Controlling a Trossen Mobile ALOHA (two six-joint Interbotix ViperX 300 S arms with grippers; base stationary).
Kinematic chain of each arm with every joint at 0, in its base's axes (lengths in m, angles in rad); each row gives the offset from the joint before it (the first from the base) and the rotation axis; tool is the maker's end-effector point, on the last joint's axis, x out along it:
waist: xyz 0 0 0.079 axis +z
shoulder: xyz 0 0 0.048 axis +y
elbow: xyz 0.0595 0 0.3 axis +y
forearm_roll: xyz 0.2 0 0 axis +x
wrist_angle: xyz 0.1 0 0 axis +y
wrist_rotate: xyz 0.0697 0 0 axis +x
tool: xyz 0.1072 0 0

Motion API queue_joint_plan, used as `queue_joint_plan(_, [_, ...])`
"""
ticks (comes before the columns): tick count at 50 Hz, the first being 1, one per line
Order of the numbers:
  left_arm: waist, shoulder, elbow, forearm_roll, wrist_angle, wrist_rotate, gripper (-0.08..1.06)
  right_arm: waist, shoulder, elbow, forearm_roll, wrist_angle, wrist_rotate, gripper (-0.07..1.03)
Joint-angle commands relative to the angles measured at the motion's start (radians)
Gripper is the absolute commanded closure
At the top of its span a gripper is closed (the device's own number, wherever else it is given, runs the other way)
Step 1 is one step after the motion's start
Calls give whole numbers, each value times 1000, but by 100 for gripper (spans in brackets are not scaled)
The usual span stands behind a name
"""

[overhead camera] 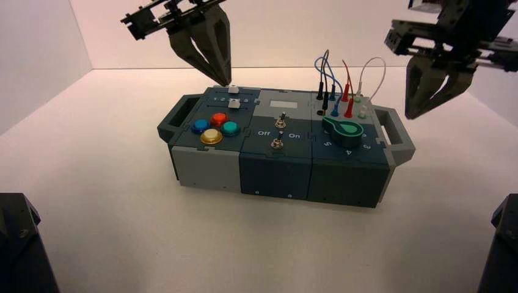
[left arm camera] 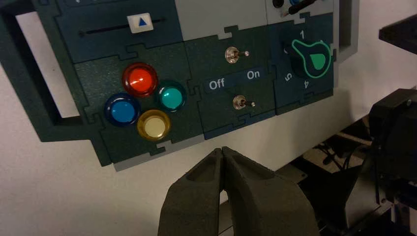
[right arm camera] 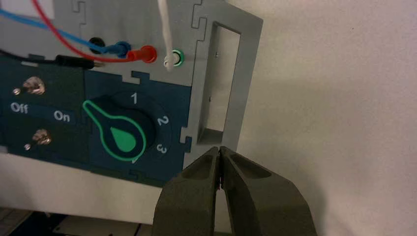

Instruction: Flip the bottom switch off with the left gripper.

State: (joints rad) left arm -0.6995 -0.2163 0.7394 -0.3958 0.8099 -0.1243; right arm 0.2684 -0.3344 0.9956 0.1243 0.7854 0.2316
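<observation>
Left end effector [overhead camera: 227,80] clenched, hovering over the box's [overhead camera: 207,168] back-left sliders; bottom switch [left arm camera: 241,102] lever toward On, plain only in left wrist view. Right end effector [overhead camera: 410,113] clenched beside the right handle.

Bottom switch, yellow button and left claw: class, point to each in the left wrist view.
bottom switch [left arm camera: 240,102]: left wrist view, on its chrome collar.
yellow button [left arm camera: 154,126]: left wrist view, on its domed cap.
left claw [left arm camera: 223,150]: left wrist view, where its shut fingertips meet.

Warm dim overhead light, soft shadow under box [overhead camera: 287,177], glare on buttons [left arm camera: 140,78], foreground gripper [left arm camera: 222,152] blurry.
</observation>
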Motion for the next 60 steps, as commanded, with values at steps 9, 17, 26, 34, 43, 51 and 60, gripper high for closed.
queue_joint_plan(9, [-14, -9, -31, -18, -6, -6, 101, 15, 40, -3, 6, -57, 5, 98])
queue_joint_plan(17, [-35, 3, -34, -41, -17, -6, 101, 17, 58, -6, 8, -74, 2, 98])
queue_joint_plan(26, [-71, 32, -40, -55, -29, -6, 101, 20, 101, -6, 8, -89, -2, 98])
queue_joint_plan(34, [-97, 64, -44, -57, -43, -20, 101, 26, 127, -6, 8, -110, -5, 98])
queue_joint_plan(43, [-118, 130, -78, -58, -64, -26, 101, 63, 206, -21, 8, -143, -5, 98])
queue_joint_plan(51, [-123, 146, -104, -58, -64, -28, 101, 77, 258, -28, 8, -169, -9, 98])
queue_joint_plan(60, [-135, 173, -117, -63, -75, -41, 101, 77, 290, -31, 3, -216, -14, 98])
